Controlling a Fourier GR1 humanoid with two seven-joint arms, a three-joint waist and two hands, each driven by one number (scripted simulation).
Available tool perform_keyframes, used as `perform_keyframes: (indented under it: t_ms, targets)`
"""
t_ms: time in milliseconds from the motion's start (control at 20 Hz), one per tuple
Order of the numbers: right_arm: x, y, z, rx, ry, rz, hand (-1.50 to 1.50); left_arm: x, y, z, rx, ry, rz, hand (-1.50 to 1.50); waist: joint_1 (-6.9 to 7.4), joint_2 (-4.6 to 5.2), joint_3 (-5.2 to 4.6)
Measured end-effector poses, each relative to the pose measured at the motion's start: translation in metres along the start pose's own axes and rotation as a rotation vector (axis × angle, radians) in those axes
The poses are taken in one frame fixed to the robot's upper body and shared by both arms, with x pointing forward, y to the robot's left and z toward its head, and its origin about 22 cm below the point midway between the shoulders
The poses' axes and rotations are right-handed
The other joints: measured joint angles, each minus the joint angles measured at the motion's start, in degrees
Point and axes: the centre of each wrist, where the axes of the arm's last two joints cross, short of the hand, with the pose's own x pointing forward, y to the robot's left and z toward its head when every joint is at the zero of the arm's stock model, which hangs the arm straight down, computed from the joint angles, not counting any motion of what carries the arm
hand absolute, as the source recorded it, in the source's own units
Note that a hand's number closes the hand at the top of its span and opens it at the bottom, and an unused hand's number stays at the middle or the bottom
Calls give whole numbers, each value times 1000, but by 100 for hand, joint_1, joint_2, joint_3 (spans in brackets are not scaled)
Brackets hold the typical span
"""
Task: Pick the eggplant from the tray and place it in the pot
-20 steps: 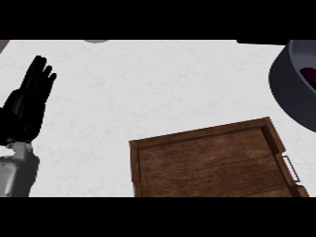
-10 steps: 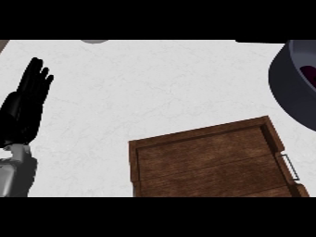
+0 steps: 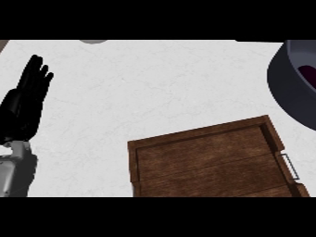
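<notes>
Lying in the pot [image 3: 287,95] (purple): eggplant [image 3: 315,78].

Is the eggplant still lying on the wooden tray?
No, the tray shows only bare wood, and the eggplant lies inside the pot.

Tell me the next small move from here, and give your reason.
Probably none beyond keeping the arms clear: the eggplant already lies inside the pot at the right edge, and the wooden tray shows nothing on it. The left hand rests open at the left edge, fingers up, holding nothing. The right hand is out of view, so I cannot judge whether it needs to move.
</notes>
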Motion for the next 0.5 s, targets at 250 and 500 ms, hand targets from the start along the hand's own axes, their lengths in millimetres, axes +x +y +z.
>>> perform_keyframes:
  t_ms: [250, 500]
  targets:
    - [1, -41, 14, 10, 5, -15, -150, -5, 2, 1, 0, 4, 0, 0, 6, 7, 5]
    - [-1, -67, 28, 23, 4, -13, -150, -6, 5, 2, -2, 1, -3, 0, 13, 5, 10]
